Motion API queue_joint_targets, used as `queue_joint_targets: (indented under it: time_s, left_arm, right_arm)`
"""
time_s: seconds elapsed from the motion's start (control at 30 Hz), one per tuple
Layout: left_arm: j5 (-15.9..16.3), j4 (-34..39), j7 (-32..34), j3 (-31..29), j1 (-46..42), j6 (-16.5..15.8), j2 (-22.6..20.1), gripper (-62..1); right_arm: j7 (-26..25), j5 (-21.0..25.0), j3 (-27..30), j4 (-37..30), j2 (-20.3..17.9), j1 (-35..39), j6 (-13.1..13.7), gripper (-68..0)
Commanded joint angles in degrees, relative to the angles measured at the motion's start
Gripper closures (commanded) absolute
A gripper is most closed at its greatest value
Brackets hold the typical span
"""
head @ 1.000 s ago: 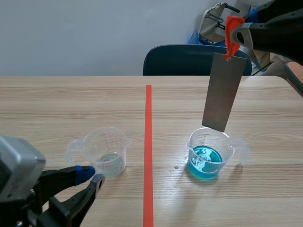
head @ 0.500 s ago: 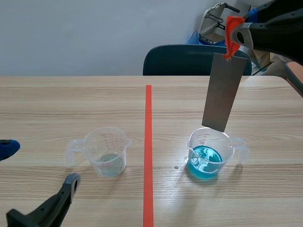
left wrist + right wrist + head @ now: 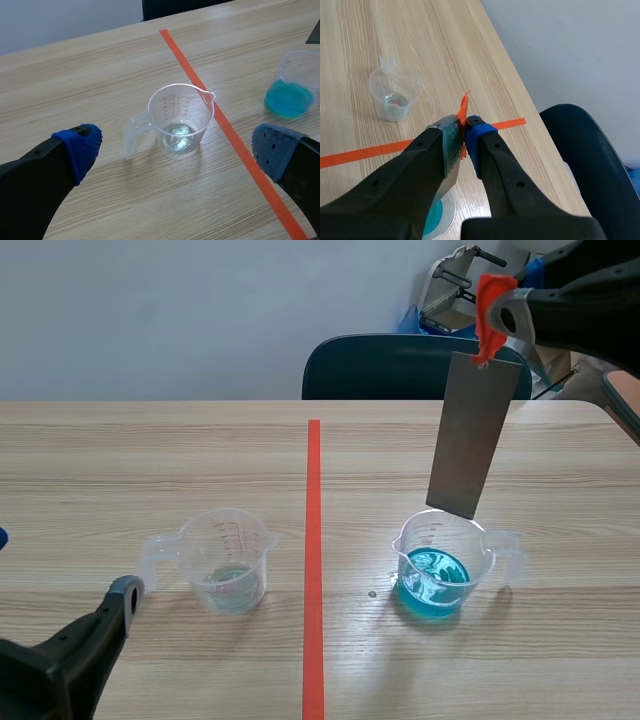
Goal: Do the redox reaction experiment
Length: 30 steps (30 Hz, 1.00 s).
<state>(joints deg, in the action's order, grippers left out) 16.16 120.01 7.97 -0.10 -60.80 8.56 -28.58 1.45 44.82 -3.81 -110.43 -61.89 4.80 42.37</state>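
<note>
Holding the plate [image 3: 470, 435] tight in our right fingers [image 3: 479, 131], we hang it just over the blue cup [image 3: 440, 565]. Our left fingers [image 3: 80, 145] are wide apart near the clear cup [image 3: 180, 120]. Next we should dip the plate straight in.

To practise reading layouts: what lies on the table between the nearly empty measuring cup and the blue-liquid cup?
The orange-red tape line and a tiny speck near the blue-liquid cup, otherwise bare table; scene view shows it.

Grey metal strip [image 3: 470, 435] hangs near-upright over cup w/ blue liq. [image 3: 440, 570]; clear cup [image 3: 228, 562] (nearly empty) apart.
</note>
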Motion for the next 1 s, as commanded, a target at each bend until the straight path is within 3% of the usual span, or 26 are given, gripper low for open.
queue_joint_targets:
  time_s: [0.0,0.97]
  left_arm:
    - [0.81,0.79,1.03,-0.02,-0.13,-0.09,0.13,-62.3]
    - [0.76,0.79,1.66,-0.02,0.02,-0.15,0.13,-62.3]
  right_arm:
    - [-0.87,0.44,0.81,-0.52,-0.35,-0.68,0.35,-0.8]
    - [-0.87,0.44,0.81,-0.52,-0.35,-0.68,0.35,-0.8]
